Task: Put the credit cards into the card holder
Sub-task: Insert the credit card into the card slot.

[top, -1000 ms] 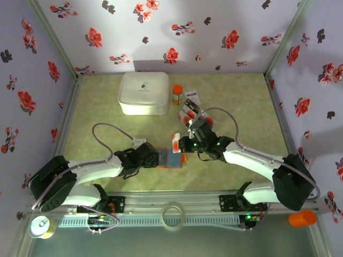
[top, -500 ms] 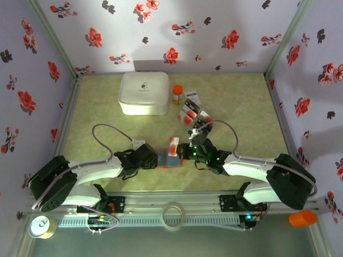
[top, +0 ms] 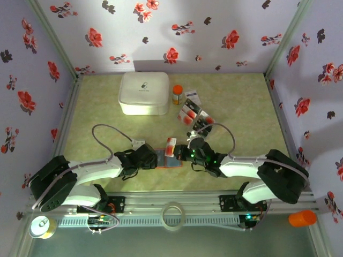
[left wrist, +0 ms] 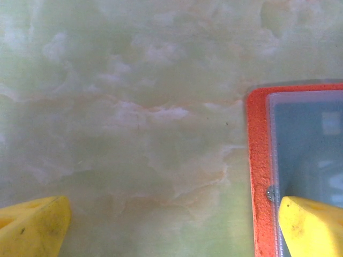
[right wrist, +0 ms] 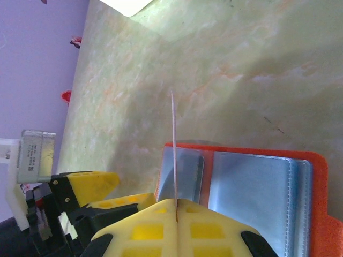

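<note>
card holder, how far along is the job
Done: the card holder lies open on the table, the open left fingers at its edge. In hand: the right fingers are shut on one card, edge-on over the pockets. Left: that card is not in yet, and several loose cards lie near the white box.

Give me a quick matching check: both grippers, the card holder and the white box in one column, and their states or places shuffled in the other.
Things:
1. left gripper
2. right gripper
3. card holder
4. white box

States or places:
A. shut on a card held edge-up
B. lying open on the table
C. open, one finger over the holder's edge
D. at the table's far side

Pairs: 1-C, 2-A, 3-B, 4-D
</note>
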`<control>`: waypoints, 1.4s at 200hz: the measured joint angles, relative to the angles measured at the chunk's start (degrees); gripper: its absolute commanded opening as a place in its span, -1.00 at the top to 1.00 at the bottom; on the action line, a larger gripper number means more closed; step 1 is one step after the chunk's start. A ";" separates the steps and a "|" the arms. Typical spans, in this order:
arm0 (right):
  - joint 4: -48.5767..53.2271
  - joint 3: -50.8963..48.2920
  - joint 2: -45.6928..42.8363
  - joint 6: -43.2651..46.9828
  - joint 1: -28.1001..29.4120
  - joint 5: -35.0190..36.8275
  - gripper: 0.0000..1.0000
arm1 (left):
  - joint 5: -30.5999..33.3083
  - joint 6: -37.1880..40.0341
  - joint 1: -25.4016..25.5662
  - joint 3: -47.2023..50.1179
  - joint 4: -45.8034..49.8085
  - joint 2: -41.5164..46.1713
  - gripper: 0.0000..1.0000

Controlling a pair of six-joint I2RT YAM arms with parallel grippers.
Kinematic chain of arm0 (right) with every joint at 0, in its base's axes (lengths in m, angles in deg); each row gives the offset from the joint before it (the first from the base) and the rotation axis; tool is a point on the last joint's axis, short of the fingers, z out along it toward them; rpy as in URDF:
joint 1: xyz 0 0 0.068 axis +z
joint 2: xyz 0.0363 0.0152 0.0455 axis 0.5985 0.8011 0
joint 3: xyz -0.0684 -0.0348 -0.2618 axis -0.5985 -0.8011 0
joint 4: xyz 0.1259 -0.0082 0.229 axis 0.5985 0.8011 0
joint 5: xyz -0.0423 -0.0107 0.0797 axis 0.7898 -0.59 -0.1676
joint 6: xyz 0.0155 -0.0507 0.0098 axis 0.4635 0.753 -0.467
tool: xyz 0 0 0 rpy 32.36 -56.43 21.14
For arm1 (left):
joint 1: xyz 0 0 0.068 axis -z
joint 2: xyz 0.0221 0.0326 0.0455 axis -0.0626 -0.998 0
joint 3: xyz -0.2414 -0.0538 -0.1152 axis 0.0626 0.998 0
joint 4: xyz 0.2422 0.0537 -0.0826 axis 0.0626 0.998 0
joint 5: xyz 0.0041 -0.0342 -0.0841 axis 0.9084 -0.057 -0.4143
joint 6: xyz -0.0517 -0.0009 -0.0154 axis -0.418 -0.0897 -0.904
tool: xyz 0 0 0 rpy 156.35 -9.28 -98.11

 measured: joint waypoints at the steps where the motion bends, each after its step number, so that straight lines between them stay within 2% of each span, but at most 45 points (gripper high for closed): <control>1: -0.04 -0.02 0.11 0.00 0.02 0.00 1.00 | 0.00 -0.02 0.00 0.00 0.00 0.00 -0.99; 79: -4.00 -0.35 5.16 -1.09 1.01 -0.02 1.00 | 0.22 -0.22 0.17 0.26 -0.04 0.00 -0.99; 208: -5.70 -1.86 5.44 -1.86 1.27 -0.02 1.00 | 0.81 -0.24 0.50 0.66 -0.48 0.00 -0.99; 280: -8.87 -1.86 8.59 -2.82 1.73 -1.40 1.00 | 0.81 -0.22 0.50 0.66 -0.50 0.00 -0.99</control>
